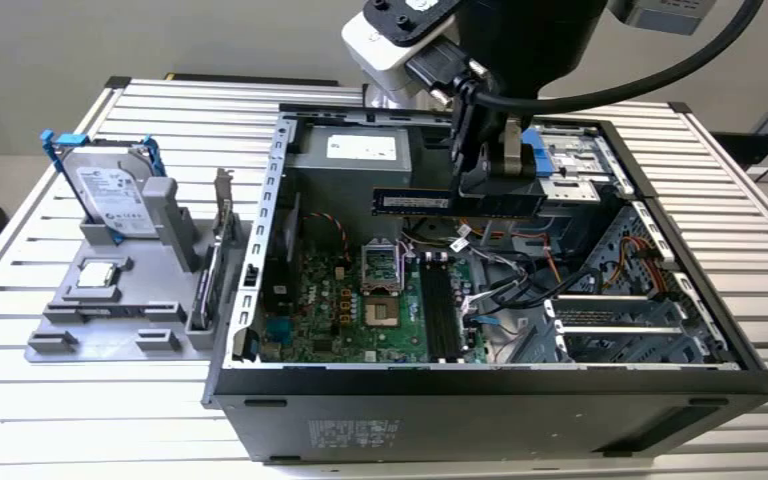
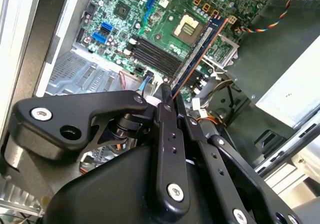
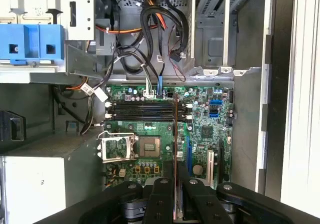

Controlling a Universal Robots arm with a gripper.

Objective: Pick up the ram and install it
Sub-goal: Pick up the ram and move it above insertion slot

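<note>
Exterior view: ram (image 1: 414,201) level, edge-down

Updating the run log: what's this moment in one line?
gripper shut on ram | ram held over motherboard of open computer case | not yet in memory slots

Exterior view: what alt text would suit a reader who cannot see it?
The end effector holds the ram level above an open computer case, over its motherboard. On the exterior view's left, a grey tray carries a hard drive.
</note>
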